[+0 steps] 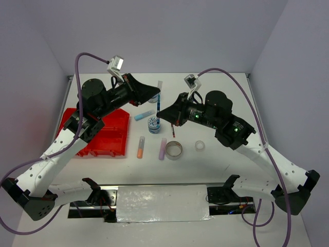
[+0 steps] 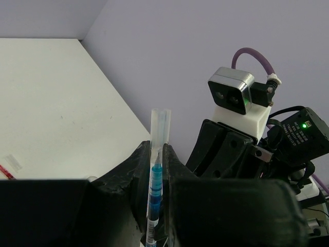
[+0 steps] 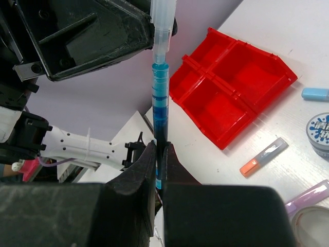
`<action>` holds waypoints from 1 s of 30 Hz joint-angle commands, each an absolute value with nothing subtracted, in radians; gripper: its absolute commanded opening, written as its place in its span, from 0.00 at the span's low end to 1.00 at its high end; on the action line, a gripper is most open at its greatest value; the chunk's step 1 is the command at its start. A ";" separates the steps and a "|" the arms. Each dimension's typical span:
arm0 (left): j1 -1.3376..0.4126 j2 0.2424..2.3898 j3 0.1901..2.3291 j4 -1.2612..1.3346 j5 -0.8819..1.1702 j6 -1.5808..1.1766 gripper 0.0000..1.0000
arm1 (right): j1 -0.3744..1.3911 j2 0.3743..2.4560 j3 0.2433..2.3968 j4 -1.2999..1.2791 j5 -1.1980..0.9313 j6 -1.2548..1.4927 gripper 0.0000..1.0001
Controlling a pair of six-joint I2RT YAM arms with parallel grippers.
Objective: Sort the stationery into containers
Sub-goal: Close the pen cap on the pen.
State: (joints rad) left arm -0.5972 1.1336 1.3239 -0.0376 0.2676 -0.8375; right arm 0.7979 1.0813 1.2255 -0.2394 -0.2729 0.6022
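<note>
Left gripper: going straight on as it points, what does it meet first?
Probably the right arm's black wrist housing and its camera, directly ahead of the left gripper beyond the teal pen it holds; depth is unclear.

White table, pale lilac walls

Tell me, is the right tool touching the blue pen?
Touching. The right wrist view shows the right tool closed tight on the blue pen, squeezing it from both sides.
</note>
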 commanded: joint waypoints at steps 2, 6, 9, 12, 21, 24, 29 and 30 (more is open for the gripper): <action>-0.597 1.114 1.327 0.006 0.284 -0.825 0.00 | 0.805 1.054 1.258 -0.198 -0.265 0.614 0.00; -0.597 1.112 1.296 0.023 0.301 -0.841 0.00 | 0.805 1.058 1.278 -0.202 -0.261 0.614 0.00; -0.597 1.112 1.284 0.037 0.311 -0.853 0.00 | 0.807 1.066 1.290 -0.207 -0.247 0.615 0.00; -0.597 1.108 1.270 0.055 0.319 -0.871 0.00 | 0.805 1.077 1.305 -0.215 -0.218 0.621 0.00; -0.597 1.080 1.229 0.055 0.311 -0.882 0.00 | 0.804 1.115 1.387 -0.224 -0.124 0.638 0.00; -0.597 1.081 1.223 0.063 0.333 -0.876 0.00 | 0.802 1.123 1.393 -0.192 -0.132 0.583 0.00; -0.597 1.100 1.255 0.015 0.380 -0.801 0.00 | 0.798 1.117 1.390 -0.153 -0.183 0.376 0.00; -0.597 1.101 1.268 0.003 0.385 -0.781 0.00 | 0.798 1.109 1.388 -0.156 -0.176 0.356 0.00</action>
State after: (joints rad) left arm -0.5896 1.0981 1.2396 0.0719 0.2935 -0.8413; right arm 0.8089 1.1271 1.3247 -0.3084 -0.2073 0.4973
